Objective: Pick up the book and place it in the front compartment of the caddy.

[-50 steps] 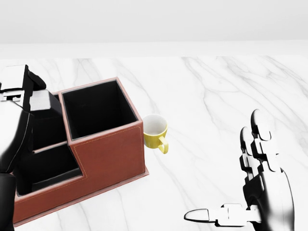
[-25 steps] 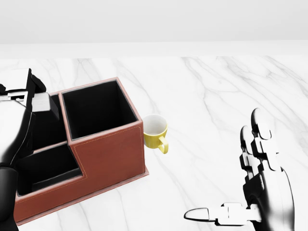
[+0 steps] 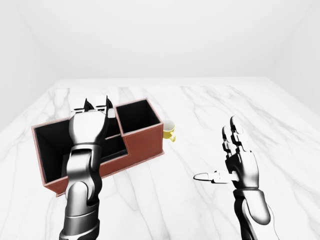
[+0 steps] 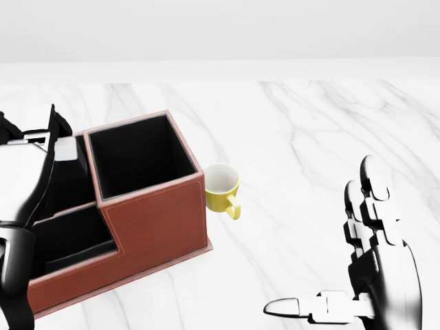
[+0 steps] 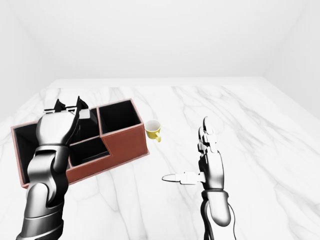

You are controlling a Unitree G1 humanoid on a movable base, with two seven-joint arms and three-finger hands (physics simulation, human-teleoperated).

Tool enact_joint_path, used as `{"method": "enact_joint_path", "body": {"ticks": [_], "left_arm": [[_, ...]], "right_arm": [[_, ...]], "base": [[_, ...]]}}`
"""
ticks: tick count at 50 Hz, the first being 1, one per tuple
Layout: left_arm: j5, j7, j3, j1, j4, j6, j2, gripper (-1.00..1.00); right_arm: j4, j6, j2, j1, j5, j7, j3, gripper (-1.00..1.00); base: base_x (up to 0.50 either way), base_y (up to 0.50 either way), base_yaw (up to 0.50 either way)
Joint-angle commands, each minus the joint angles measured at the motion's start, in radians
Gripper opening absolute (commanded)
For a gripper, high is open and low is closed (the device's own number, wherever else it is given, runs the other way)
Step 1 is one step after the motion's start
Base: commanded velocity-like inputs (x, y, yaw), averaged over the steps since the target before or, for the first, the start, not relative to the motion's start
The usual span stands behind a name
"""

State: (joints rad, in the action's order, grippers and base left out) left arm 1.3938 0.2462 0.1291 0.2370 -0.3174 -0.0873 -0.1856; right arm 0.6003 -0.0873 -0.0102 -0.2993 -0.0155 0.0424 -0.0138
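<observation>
The brown caddy stands at the left of the head view, with a tall square compartment on its right, low slots beside it and a wide compartment further left. The book, dark with a white top edge, stands upright in the slot left of the tall compartment. My left hand hovers over that slot with its fingers spread, and I cannot tell whether it touches the book. Its palm hides most of the book. My right hand is open and empty above the table on the right.
A yellow mug with a white inside stands against the caddy's right wall. The white marble table runs to the top and right of the views, with white walls beyond.
My left hand has dropped lower and toward the right in the head view, and its fingers have not opened any further. The book stays in the slot. The right hand has not moved.
</observation>
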Motion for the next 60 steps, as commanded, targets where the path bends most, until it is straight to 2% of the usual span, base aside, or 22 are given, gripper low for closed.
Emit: {"method": "enact_joint_path", "body": {"ticks": [1, 11, 31, 50, 60], "left_arm": [[0.038, -0.068, 0.007, -0.005, 0.033, 0.000, -0.014, -1.00], [0.074, -0.078, 0.020, -0.009, 0.039, 0.000, -0.026, -1.00], [-0.027, -0.176, 0.003, 0.037, 0.209, 0.000, -0.042, -1.00], [-0.106, -0.307, -0.025, 0.128, 0.492, 0.000, -0.083, -1.00], [-0.108, -0.320, -0.033, 0.147, 0.546, 0.000, -0.095, -1.00]], "right_arm": [[0.006, 0.000, 0.000, -0.005, -0.001, 0.001, 0.000, 1.00], [0.010, 0.000, 0.000, -0.001, -0.005, -0.003, 0.006, 1.00], [0.047, 0.000, 0.000, -0.009, -0.012, -0.004, 0.011, 1.00], [0.036, 0.000, 0.000, -0.011, -0.010, -0.003, 0.002, 1.00], [0.031, 0.000, -0.002, -0.018, -0.006, 0.002, -0.003, 1.00]], "base": [[0.00, 0.00, 0.00], [0.00, 0.00, 0.00], [0.00, 0.00, 0.00], [0.00, 0.00, 0.00], [0.00, 0.00, 0.00]]}}
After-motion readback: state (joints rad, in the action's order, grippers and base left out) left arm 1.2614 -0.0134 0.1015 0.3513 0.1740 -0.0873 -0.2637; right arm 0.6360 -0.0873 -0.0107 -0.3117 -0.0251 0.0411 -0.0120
